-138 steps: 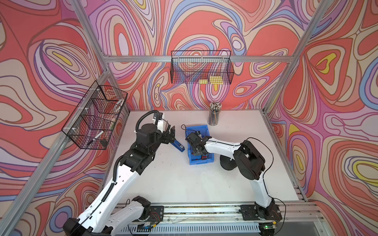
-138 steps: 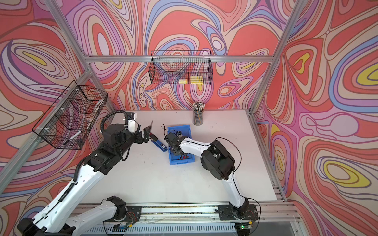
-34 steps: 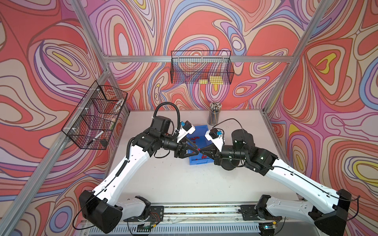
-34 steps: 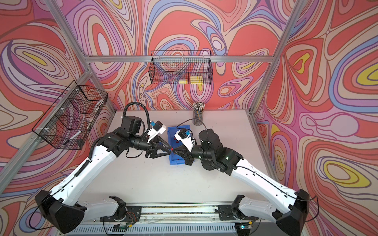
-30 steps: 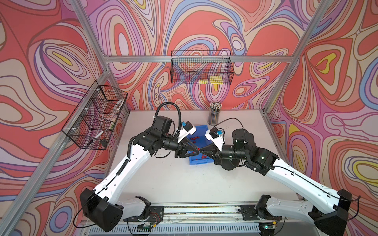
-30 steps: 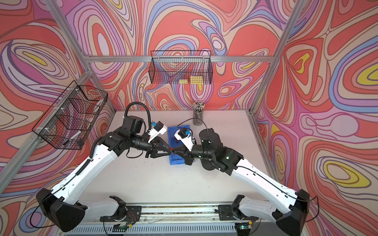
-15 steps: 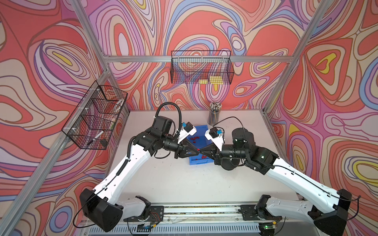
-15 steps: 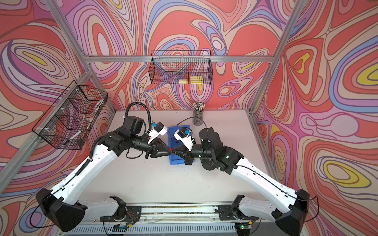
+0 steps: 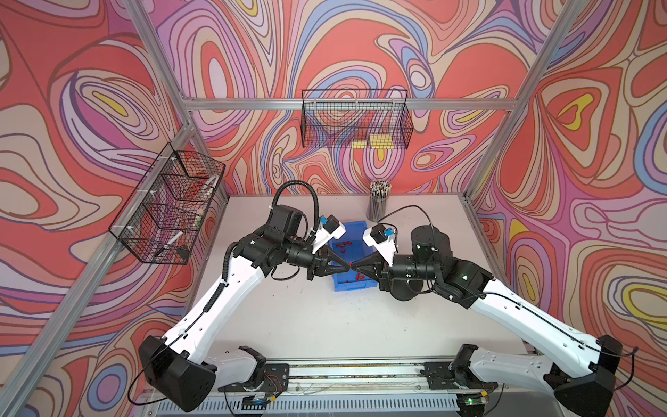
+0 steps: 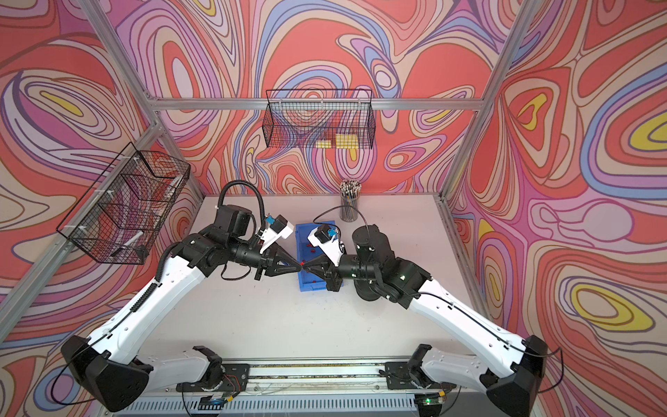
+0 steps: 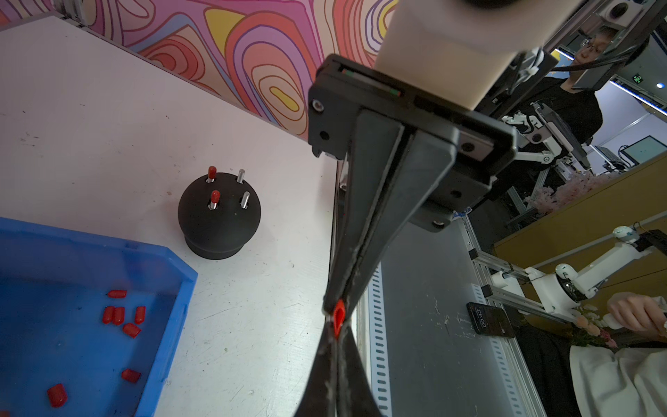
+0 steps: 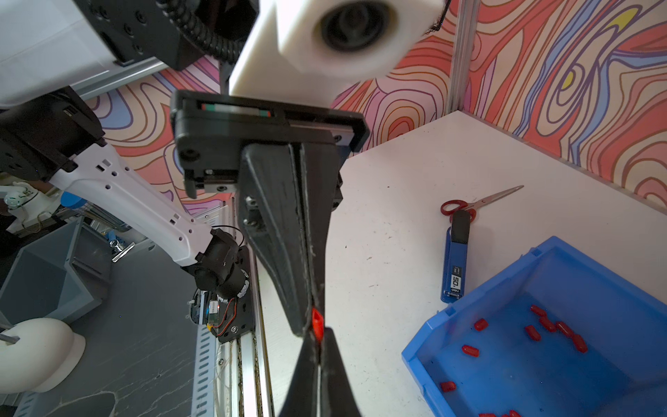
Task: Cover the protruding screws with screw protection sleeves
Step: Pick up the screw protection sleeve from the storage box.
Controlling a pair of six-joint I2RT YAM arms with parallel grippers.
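Note:
My left gripper [image 9: 348, 268] and right gripper [image 9: 356, 268] meet tip to tip above the blue bin [image 9: 338, 286]. Both are shut on the same red screw protection sleeve [image 11: 338, 317], one on each end. The right wrist view shows that sleeve [image 12: 317, 321] just past my right gripper [image 12: 317, 338]. The black round base [image 11: 219, 220] stands on the table beside the bin. Two of its protruding screws wear red sleeves [image 11: 212, 173], and two screws [image 11: 245, 199] are bare. In both top views my right arm largely covers the base [image 9: 404, 290]. Several loose sleeves [image 12: 541, 325] lie in the bin.
Red-handled scissors [image 12: 472, 205] and a blue lead box [image 12: 455, 260] lie on the table left of the bin. A cup of pencils [image 9: 378, 202] stands at the back. Wire baskets hang on the back wall [image 9: 355, 122] and the left wall [image 9: 169, 213].
My left gripper's jaws have closed onto the free end of the sleeve that the right gripper holds. Both arms have moved and turned to meet above the bin.

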